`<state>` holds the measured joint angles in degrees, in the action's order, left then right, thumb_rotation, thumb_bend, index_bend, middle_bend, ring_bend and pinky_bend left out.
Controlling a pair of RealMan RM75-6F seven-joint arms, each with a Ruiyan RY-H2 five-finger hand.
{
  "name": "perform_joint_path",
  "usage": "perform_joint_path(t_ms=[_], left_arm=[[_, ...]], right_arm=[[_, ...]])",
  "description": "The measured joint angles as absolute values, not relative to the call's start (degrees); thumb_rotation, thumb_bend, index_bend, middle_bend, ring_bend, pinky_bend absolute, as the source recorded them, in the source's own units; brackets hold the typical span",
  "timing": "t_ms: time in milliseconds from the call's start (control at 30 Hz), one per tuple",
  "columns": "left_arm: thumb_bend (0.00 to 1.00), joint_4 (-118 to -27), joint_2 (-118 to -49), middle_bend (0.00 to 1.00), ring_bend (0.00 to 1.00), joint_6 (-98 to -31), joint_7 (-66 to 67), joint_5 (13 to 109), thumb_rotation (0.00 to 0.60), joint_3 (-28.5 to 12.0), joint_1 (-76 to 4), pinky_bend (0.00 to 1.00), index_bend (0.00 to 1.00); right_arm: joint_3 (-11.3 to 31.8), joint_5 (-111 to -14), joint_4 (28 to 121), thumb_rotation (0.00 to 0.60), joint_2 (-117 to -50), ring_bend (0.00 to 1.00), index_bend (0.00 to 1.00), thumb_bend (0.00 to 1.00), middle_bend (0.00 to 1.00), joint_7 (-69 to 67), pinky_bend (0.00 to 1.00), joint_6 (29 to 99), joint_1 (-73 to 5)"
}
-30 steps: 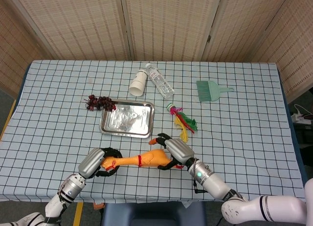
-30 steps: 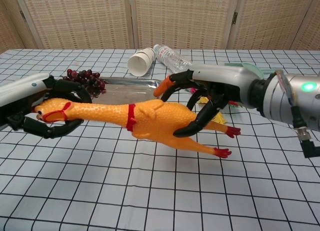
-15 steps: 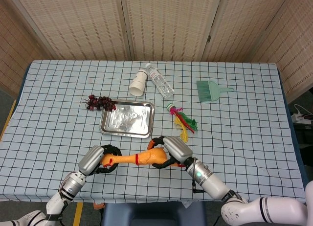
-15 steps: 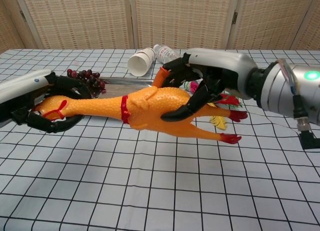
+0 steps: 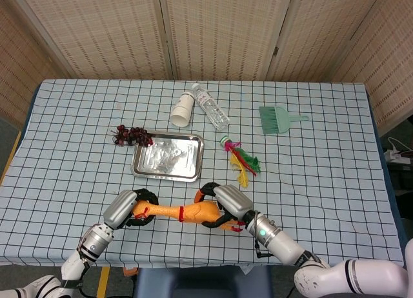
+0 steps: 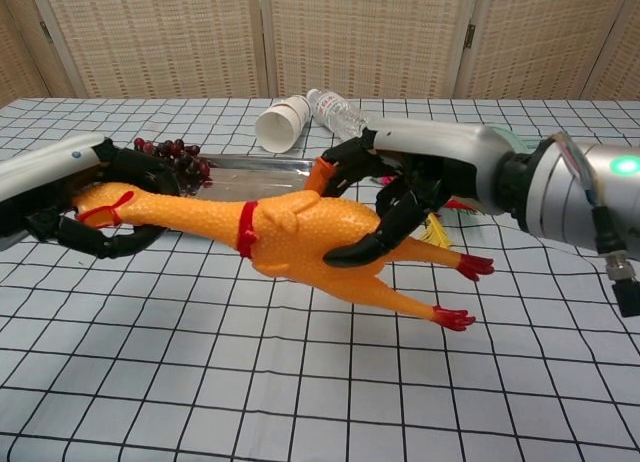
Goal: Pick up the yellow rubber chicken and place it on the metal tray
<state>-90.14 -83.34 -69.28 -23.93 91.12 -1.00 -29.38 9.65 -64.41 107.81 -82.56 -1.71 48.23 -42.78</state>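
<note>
The yellow rubber chicken (image 5: 187, 213) (image 6: 290, 232), with a red collar and red feet, hangs lengthwise above the checked cloth near the table's front edge. My left hand (image 5: 132, 206) (image 6: 105, 197) grips its head and neck. My right hand (image 5: 226, 204) (image 6: 395, 197) wraps its black fingers around the body, close to the legs. The metal tray (image 5: 147, 169) (image 6: 290, 167) lies just behind the chicken, shiny and with nothing on it.
A bunch of dark grapes (image 5: 131, 135) sits by the tray's far-left corner. A paper cup (image 5: 182, 111) and a plastic bottle (image 5: 211, 107) lie behind the tray. A colourful feather toy (image 5: 240, 157) is right of it, a green brush (image 5: 279, 118) farther back right.
The chicken has shifted slightly left and tilted, its feet dropping lower in the chest view. Both hands keep their hold and moved with it.
</note>
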Motion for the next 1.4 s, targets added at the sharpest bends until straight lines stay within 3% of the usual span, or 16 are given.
perform_joint_path(t_ms=[100,600,1033,1400], left_arm=[[0.81,-89.4,-83.3,0.64,0.44,-69.4,-24.5,91.3,0.600,-0.9,-29.3,0.51,0.83],[0.81,-86.8,-82.0,0.64,0.44,-65.4,-30.3,88.9,0.600,-2.0,-31.2,0.50,0.83],[0.81,-80.5,-83.4,0.64,0.44,-54.0,-34.3,80.7,0.600,-9.0,-38.4,0.49,0.83],[0.81,-66.4,-85.4,0.64,0.44,-44.1,-40.5,76.6,0.600,-13.5,-45.4,0.49,0.83]], right_arm=[[9.8,-66.9,107.5,0.600,-82.6,0.00,0.00,0.14,0.00,-3.2,0.00,49.3,-42.3],[9.9,-76.9,111.6,0.600,-72.8,0.00,0.00,0.10,0.00,-15.7,0.00,52.3,-37.8],[7.8,-82.7,111.4,0.600,-62.3,0.00,0.00,0.10,0.00,-23.3,0.00,57.3,-32.7],[5.2,-85.0,107.8,0.600,-58.8,0.00,0.00,0.10,0.00,-27.8,0.00,57.7,-30.5]])
